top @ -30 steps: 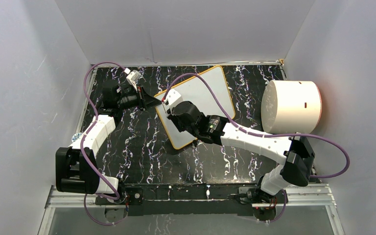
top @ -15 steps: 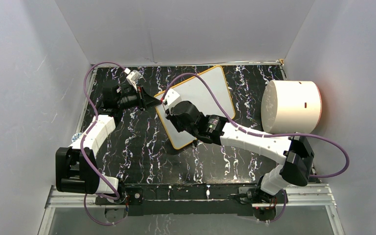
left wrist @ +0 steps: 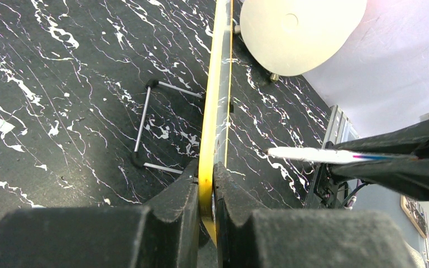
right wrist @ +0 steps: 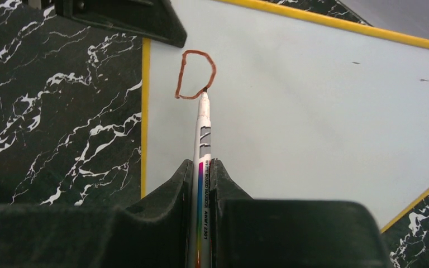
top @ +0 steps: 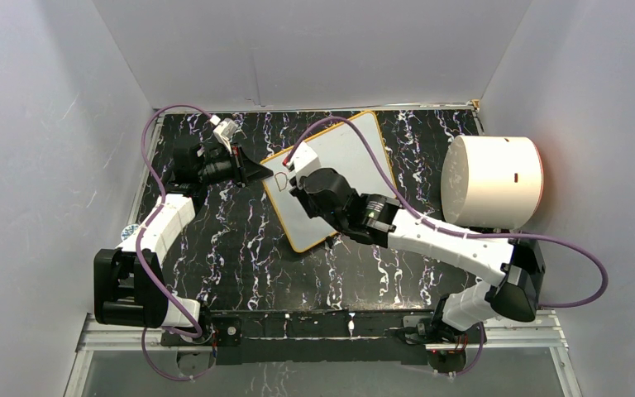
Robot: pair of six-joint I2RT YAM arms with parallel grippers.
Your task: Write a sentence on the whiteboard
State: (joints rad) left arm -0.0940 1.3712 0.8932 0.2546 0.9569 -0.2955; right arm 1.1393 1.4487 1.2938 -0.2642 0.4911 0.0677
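One letter, D (right wrist: 196, 75), marks the whiteboard (top: 343, 157), left of the cylinder (top: 492, 180) on the counter (top: 215, 240). The left end effector (left wrist: 206, 181) pinches its rim and the right end effector (right wrist: 201, 170) the marker (right wrist: 203, 120); a slipping rim would likely skew strokes.

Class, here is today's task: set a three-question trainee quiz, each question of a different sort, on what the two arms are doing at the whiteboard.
1. True or false: the left pincer is clamped on the edge of the flat white whiteboard with a yellow rim.
2. What does the right pincer hold? A: a white marker pen. B: an eraser. C: nothing.
3. Fill in: the only brown letter on the board is ___.

Key: 1 true; 2 A; 3 D.
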